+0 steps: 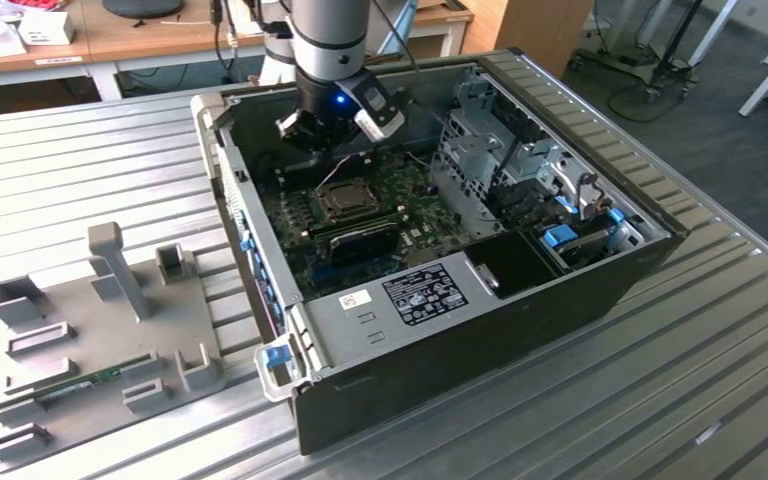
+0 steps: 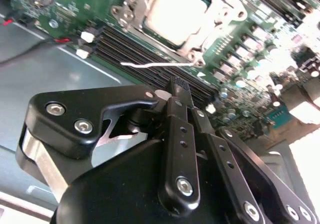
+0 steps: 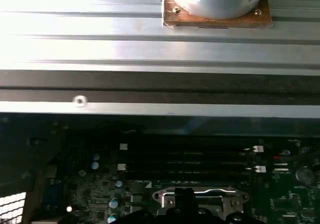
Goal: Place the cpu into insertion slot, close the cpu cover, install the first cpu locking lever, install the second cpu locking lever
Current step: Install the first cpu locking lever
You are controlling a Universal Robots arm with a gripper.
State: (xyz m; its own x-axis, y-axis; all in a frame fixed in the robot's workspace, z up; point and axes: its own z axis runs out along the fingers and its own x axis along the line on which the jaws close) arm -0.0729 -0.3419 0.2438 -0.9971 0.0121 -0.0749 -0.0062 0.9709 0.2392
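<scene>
The exterior view looks down from high on the computer case [image 1: 491,330], with the arm [image 1: 328,40] at 12 o'clock of the case. Both wrist views sit close over the motherboard [image 2: 240,38], the second looking past the gripper [image 2: 180,88], the first toward the case wall [image 3: 150,81]. All three share the insertion slot [image 1: 344,200].

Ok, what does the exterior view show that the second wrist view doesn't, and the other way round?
The exterior view adds the whole open computer case on the slatted metal table, with a grey fixture tray at the exterior view's left. The second wrist view adds the black linkage of the end effector close up, a thin bright rod beside the insertion slot, and a red wire. Both share the end effector above the green board, and the cpu seated in the insertion slot with the cpu cover down around it.
</scene>
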